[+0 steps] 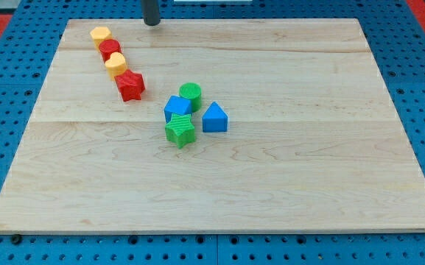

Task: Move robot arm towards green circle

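**Tip at the tabletop's far edge, green circle well below it**

My tip (152, 23) stands at the view's top edge of the wooden tabletop (308, 169), touching no block. The arm ends in a plain dark rod, so there is no gripper to be spread or pressed together, and it holds nothing.

The green circle (191, 93) is the landmark. It lies near the middle of the tabletop, well apart from my tip, which sits toward the view's top and a little to the view's left of it. Just below the green circle, on its left, is a blue block (177, 107) that touches it or nearly so. A blue triangle (214, 118) lies just below and to the right of the circle. A green star (180, 130) sits further below, against the blue block.

Up and to the left of the green circle runs a slanted row: a red star (131, 85) nearest, then a yellow block (116, 65), a red block (110, 50) and another yellow block (100, 34) farthest away.
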Controlling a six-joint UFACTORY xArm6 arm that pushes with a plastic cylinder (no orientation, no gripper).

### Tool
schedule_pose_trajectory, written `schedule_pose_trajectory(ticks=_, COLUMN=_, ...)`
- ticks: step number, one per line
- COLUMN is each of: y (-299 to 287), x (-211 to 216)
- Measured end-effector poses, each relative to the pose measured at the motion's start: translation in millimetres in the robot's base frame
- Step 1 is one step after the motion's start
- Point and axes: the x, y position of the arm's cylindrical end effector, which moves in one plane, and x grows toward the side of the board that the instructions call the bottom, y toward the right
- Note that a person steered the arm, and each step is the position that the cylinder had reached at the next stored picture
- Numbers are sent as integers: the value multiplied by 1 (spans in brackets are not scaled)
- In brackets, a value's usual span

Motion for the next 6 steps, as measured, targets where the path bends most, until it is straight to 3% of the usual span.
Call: schedule_pose_trajectory(ticks=6, y=13, x=12)
